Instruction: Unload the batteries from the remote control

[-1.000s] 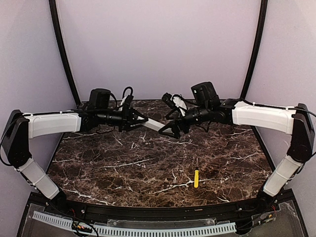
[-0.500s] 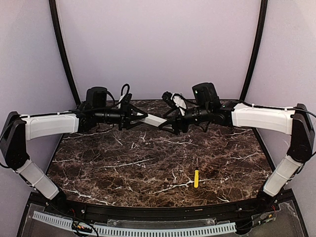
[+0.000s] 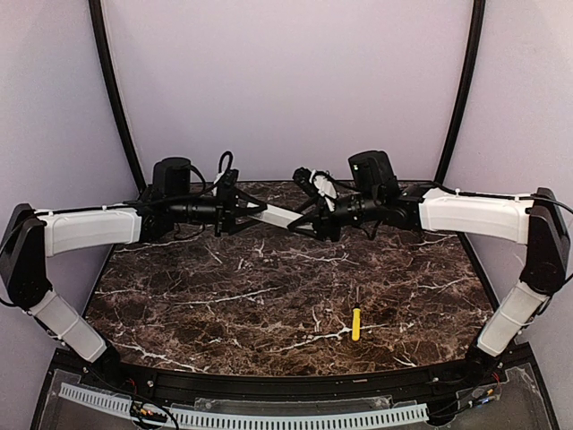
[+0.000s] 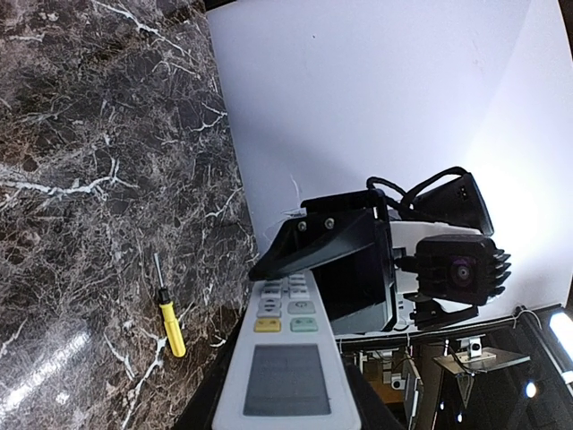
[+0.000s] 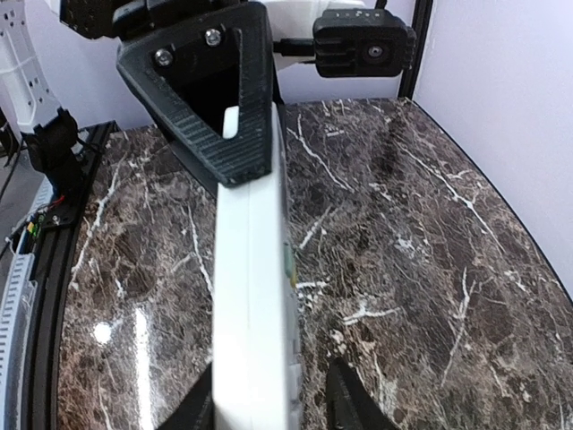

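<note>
Top view: gripping the remote control (image 3: 279, 217) in mid-air at upper centre, above the far part of the marble table (image 3: 224, 313). Clamped on its left end with left gripper (image 3: 240, 213), and on its right end with right gripper (image 3: 315, 224). Changed from a second ago: spread wide around that end then, pinched onto it now, and lifted a touch. Means a two-handed hold, likely set up for getting at the back. Leaving yellow screwdriver (image 3: 355, 322) flat on the table at lower right, well apart.

Left wrist view: looking along the screen-and-button face, running up from bottom centre. Pinched at the far end by a black right-arm finger (image 4: 327, 246). No batteries showing.

Right wrist view: looking along the thin white edge, from bottom centre toward upper left. Flanked and seemingly touched by own fingers (image 5: 345, 399) at the bottom edge; held at the far end by a black triangular left finger (image 5: 210, 98). No orange or blue cells in any view, presumably still inside. Judging unloading not yet begun.
</note>
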You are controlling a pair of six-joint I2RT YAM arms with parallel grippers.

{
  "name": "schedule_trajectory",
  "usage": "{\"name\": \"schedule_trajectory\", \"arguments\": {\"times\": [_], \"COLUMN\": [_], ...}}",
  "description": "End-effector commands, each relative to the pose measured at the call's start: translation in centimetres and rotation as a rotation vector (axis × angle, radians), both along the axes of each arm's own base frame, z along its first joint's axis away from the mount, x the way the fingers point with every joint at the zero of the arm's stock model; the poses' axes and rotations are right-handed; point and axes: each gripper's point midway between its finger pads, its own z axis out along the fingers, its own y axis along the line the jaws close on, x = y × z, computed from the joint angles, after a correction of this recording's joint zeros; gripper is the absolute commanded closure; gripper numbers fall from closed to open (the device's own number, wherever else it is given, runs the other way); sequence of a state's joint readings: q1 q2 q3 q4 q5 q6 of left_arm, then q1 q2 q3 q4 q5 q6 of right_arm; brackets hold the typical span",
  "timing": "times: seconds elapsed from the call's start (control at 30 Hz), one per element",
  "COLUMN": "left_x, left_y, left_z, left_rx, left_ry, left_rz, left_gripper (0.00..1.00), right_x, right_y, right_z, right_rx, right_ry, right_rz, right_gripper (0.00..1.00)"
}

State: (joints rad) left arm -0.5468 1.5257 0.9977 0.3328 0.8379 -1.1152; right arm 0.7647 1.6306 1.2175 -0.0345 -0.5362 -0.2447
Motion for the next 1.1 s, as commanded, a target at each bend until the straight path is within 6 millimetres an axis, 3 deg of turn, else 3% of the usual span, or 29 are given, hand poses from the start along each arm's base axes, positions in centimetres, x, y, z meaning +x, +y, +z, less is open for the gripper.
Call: {"name": "schedule_trajectory", "arguments": {"times": [0.0, 0.23, 0.3, 0.37, 0.53, 0.6, 0.67, 0.83, 1.07], "left_x": [-0.8, -0.8, -0.7, -0.5, 0.1, 0.7, 1.2, 2.1, 0.3], "left_y": [0.5, 0.6, 0.7, 0.9, 1.6, 2.1, 2.9, 4.5, 1.7], "left_z": [2.7, 2.8, 2.6, 2.1, 0.6, -0.3, -1.4, -2.8, -0.1], "left_rx": [-0.068, -0.093, -0.084, -0.060, 0.028, 0.110, 0.217, 0.397, 0.186], "left_ry": [-0.056, -0.058, -0.059, -0.078, -0.134, -0.200, -0.268, -0.473, -0.673], "left_rz": [-0.017, -0.022, -0.019, -0.008, 0.015, 0.037, 0.054, 0.056, -0.131], "left_gripper": [1.00, 0.99, 0.94, 0.84, 0.38, 0.27, 0.21, 0.19, 0.20], "right_x": [-0.3, -0.5, -0.6, -0.7, -0.4, -0.1, -0.4, -2.0, -5.0], "right_y": [0.5, 0.5, 0.4, 0.3, -0.7, -1.7, -2.6, -3.8, -4.8], "right_z": [-0.2, -0.1, -0.2, -0.4, -0.9, -1.4, -1.8, -2.4, -0.2], "right_rx": [0.029, 0.038, 0.037, 0.033, 0.032, 0.023, 0.025, 0.036, 0.120], "right_ry": [-0.009, -0.005, 0.013, 0.039, 0.114, 0.170, 0.234, 0.393, 0.642], "right_rz": [0.027, 0.033, 0.028, 0.027, -0.010, -0.045, -0.051, -0.001, 0.165], "right_gripper": [0.71, 0.87, 0.94, 1.00, 1.00, 1.00, 1.00, 1.00, 1.00]}}
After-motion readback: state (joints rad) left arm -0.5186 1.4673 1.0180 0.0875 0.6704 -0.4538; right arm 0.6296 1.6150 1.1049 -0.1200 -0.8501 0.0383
